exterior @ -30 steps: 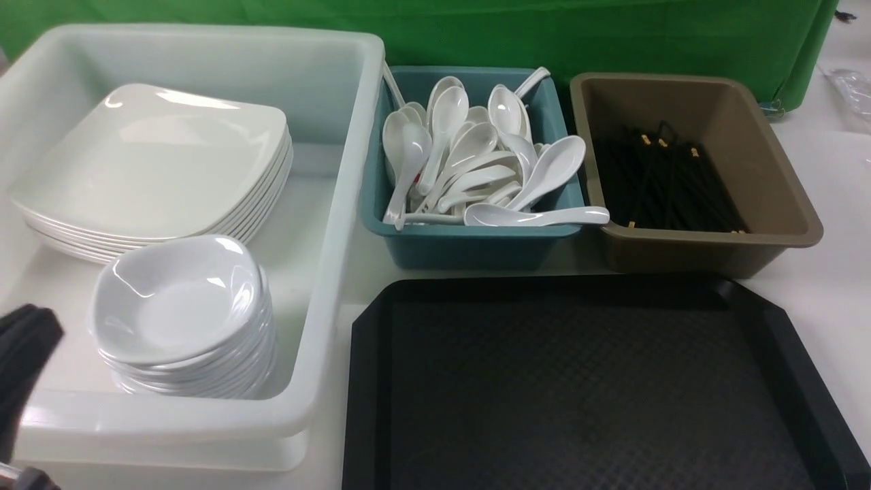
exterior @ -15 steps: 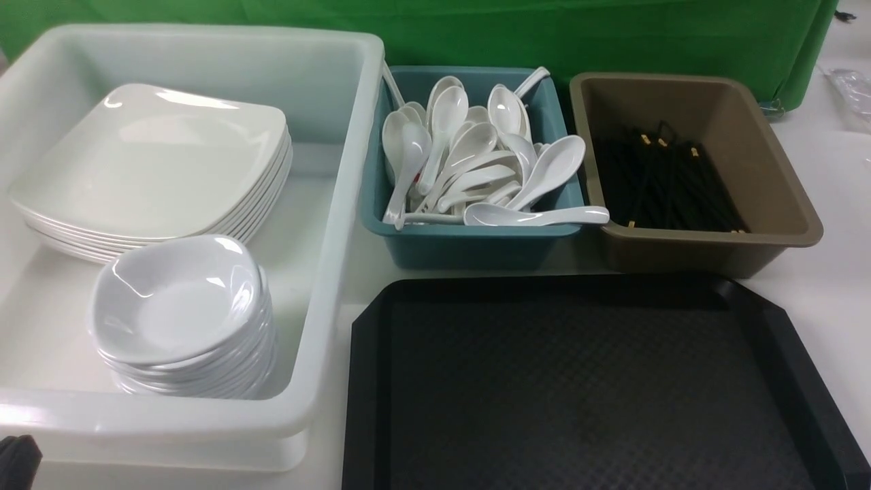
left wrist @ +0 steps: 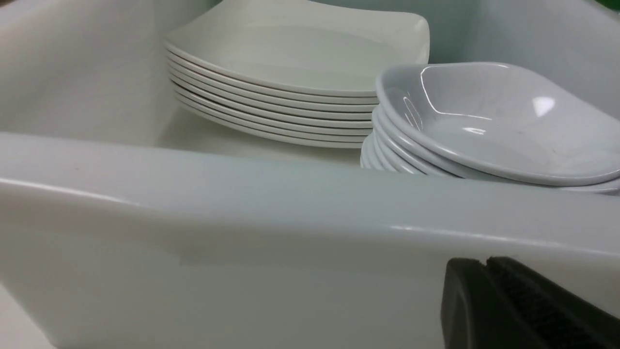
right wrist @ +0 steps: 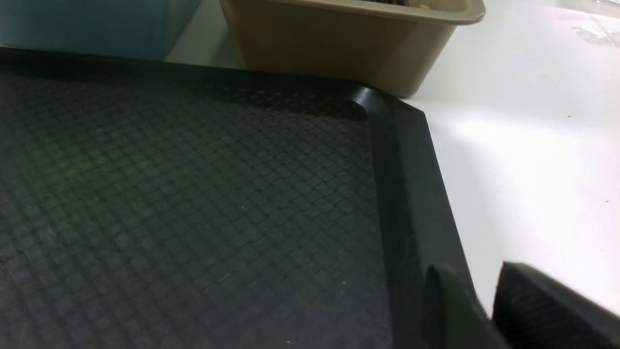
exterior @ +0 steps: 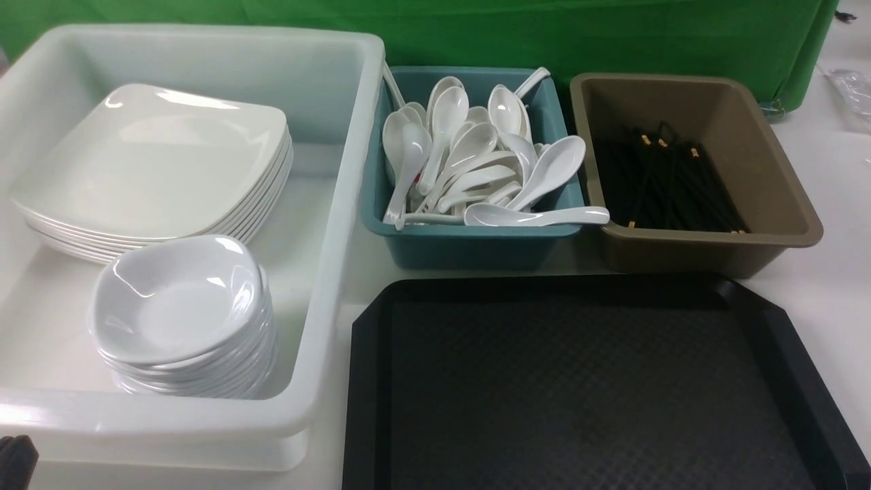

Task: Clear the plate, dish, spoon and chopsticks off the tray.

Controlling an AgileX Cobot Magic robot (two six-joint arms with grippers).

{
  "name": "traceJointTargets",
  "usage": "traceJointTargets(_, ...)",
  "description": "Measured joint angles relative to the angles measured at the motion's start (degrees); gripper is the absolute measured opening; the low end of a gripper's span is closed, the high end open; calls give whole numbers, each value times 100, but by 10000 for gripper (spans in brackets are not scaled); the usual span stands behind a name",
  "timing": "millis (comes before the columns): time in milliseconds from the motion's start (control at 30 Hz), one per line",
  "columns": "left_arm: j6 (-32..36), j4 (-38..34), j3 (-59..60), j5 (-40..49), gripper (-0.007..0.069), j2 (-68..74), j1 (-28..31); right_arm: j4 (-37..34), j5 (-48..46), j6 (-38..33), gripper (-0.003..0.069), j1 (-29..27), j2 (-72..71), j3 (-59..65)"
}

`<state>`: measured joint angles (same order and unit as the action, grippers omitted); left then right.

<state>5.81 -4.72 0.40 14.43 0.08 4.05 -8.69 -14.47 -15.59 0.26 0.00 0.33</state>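
The black tray (exterior: 585,388) lies at the front right with nothing on its diamond floor (right wrist: 193,203). The plate (exterior: 153,156) tops a stack in the white tub (exterior: 333,272), and the dish (exterior: 173,296) tops a nearer stack (left wrist: 489,121). Several spoons (exterior: 476,163) fill a teal bin. Black chopsticks (exterior: 667,184) lie in the brown bin. My left gripper (left wrist: 484,261) is shut and empty, low outside the tub's near wall, only a tip showing in the front view (exterior: 15,463). My right gripper (right wrist: 472,271) is open and empty over the tray's right rim.
The teal bin (exterior: 469,245) and the brown bin (exterior: 708,248) stand side by side just behind the tray. The white tub takes up the left. White tabletop (right wrist: 533,160) runs right of the tray, and a green cloth hangs at the back.
My left gripper has sunk from the front view's left edge to its bottom left corner, away from the tub. Nothing else has moved.
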Motion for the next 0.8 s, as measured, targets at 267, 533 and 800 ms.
traceJointTargets(267,0,17,0,0,17,0,24,0,0,5,212,0,0,0)
traceJointTargets(533,0,17,0,0,17,0,24,0,-2,5,216,0,0,0)
traceJointTargets(800,0,17,0,0,17,0,24,0,4,5,216,0,0,0)
